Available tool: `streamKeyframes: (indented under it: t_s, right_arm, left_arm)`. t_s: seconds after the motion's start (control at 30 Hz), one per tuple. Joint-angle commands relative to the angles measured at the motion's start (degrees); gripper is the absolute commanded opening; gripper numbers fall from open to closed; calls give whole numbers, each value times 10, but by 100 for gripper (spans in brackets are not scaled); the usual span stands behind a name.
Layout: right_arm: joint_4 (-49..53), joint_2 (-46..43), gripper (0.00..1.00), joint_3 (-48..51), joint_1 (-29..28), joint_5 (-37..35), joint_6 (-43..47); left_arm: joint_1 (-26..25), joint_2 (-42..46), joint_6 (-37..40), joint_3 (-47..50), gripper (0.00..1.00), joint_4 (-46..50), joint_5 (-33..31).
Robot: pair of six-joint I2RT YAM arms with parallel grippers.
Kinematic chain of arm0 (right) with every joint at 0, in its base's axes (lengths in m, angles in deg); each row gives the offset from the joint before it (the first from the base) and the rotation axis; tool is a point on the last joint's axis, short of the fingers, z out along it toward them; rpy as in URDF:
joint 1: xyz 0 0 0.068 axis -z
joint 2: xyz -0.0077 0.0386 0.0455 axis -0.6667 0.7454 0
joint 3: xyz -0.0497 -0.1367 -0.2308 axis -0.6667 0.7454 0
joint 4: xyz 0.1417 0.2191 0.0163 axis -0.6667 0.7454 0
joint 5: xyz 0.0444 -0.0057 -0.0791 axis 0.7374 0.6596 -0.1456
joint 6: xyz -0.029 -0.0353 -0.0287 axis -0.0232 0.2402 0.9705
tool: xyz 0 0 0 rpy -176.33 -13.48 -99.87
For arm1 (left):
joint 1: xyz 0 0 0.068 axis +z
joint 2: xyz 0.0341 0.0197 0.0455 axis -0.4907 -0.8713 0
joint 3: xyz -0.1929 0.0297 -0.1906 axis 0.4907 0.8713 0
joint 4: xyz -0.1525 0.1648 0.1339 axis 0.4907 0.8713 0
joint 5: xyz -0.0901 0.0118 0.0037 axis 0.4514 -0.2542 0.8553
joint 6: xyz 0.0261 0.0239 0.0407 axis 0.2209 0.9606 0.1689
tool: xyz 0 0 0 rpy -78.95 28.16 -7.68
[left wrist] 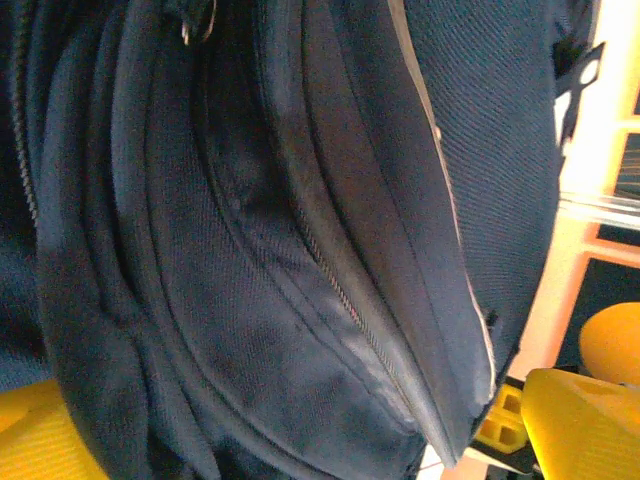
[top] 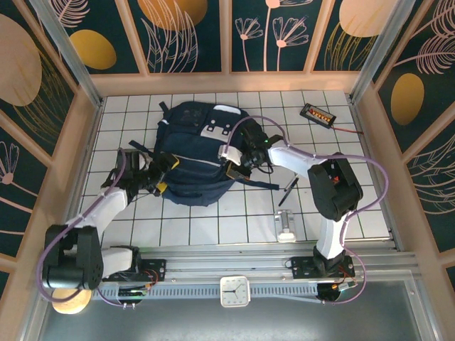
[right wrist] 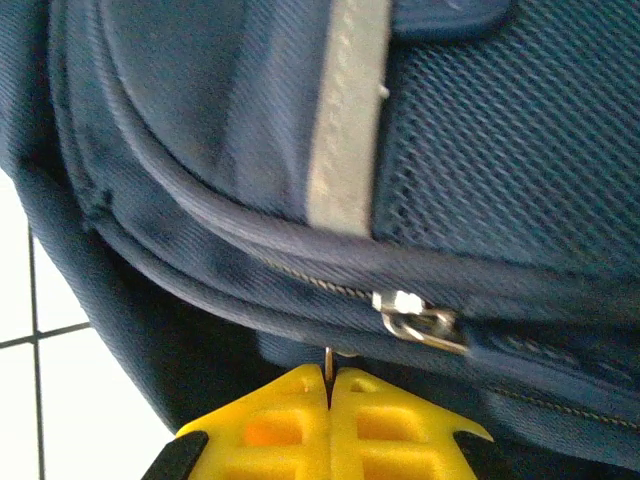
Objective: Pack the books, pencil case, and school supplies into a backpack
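A: Where does the backpack (top: 193, 153) lie?

B: On the white-tiled bench (top: 213, 229), toward the far left, between the two arms. It is navy with white-grey patches and the biggest thing there.

A: And the left fingers (left wrist: 590, 425)?

B: They are spread as wide as they go and hold nothing. In the left wrist view one yellow finger sits at each lower corner. The bag's dark folds and a zipper line (left wrist: 340, 290) are right in front of them. From above, they are up against the bag's left side.

A: The right fingers (right wrist: 290, 430)?

B: Pressed flat together, pad to pad, at the bag's right side. A thin shiny metal tab (right wrist: 328, 362) stands pinched in the seam between them, just under the zipper — whether it is the pull itself I cannot tell. A silver slider (right wrist: 420, 326) sits on the zipper just to the right of it. A pale reflective stripe (right wrist: 345, 120) runs up the pocket beside a mesh panel (right wrist: 500, 130).

A: Anything loose on the bench?

B: A slim black pen (top: 288, 192) lies right of the backpack, near the right arm. Closer to the near edge there is a small silver metal piece (top: 286, 226). In the far right corner sits a black gadget (top: 318, 114) with a yellow-red label, and a red wire (top: 350, 130) trails from it.
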Motion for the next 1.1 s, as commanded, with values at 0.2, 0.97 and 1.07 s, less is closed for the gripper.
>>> streamKeyframes:
  t_s: [0.2, 0.97, 1.07]
  right_arm:
    - [-41, -8, 0, 13, -74, 59, -72]
    - [3, -22, 0, -13, 75, -100, 39]
    - [-27, 17, 0, -59, 96, -119, 49]
  left_arm:
    - [-35, 77, -136, 98, 99, -23, 51]
    - [-46, 99, -65, 160, 0, 16, -3]
    - [-46, 98, -63, 171, 0, 18, -4]
